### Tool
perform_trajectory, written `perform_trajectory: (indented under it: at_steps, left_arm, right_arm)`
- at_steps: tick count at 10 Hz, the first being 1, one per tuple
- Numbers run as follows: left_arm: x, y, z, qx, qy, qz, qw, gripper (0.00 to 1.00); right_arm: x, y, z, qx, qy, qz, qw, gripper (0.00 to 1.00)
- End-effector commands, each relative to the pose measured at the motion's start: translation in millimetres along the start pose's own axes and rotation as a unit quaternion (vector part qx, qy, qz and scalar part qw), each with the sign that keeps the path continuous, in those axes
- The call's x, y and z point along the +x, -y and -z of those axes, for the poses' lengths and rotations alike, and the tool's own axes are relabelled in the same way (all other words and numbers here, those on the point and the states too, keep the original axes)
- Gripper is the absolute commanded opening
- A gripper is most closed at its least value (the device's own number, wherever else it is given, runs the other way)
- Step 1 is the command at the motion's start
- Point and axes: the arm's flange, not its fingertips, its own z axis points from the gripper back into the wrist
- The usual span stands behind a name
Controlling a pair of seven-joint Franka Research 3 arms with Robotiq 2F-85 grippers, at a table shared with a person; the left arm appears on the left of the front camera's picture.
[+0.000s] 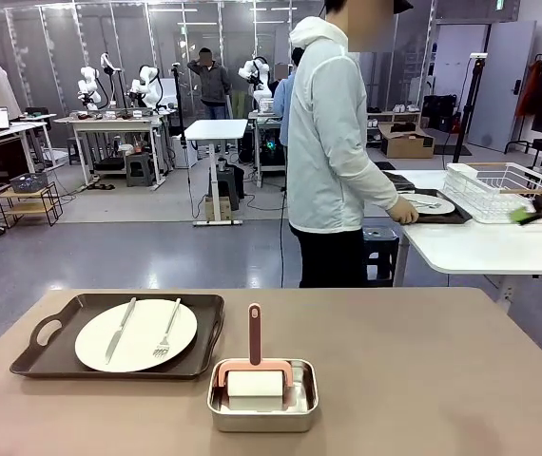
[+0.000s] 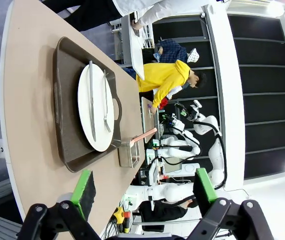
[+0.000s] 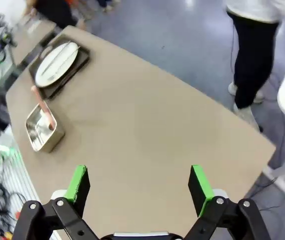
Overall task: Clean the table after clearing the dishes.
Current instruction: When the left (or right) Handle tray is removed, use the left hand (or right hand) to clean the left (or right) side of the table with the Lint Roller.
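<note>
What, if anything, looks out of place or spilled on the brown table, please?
Nothing stands out. The plate, with knife and fork laid side by side, sits flat on its tray at the left; the roller rests in its pan near the middle. The table top shows no spill.

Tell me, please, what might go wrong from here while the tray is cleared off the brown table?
1. The knife and fork lie loose on the plate; if the tray tilts when lifted, they could slide off.
2. The roller has its handle sticking up out of the pan, close beside the tray's near corner, so a reach for the tray might knock it.
</note>
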Motion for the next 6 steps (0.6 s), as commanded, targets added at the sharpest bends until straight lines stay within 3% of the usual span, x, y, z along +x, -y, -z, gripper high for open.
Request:
perform_trajectory:
  at_steps: [1,3,6]
  left_arm:
    - [-1,1,-2,0.001,0.002,0.002,1.000,1.00]
    - [-1,1,-2,0.001,0.002,0.002,1.000,1.00]
    - [-1,1,-2,0.001,0.002,0.002,1.000,1.00]
  right_arm:
    - [31,-48,51,-0.033,-0.054,-0.111,0.992,1.00]
    - [72,-99,117,-0.012,-0.132,-0.202,0.970,1.00]
    - [91,-156,201,0.022,-0.245,-0.268,0.932,1.00]
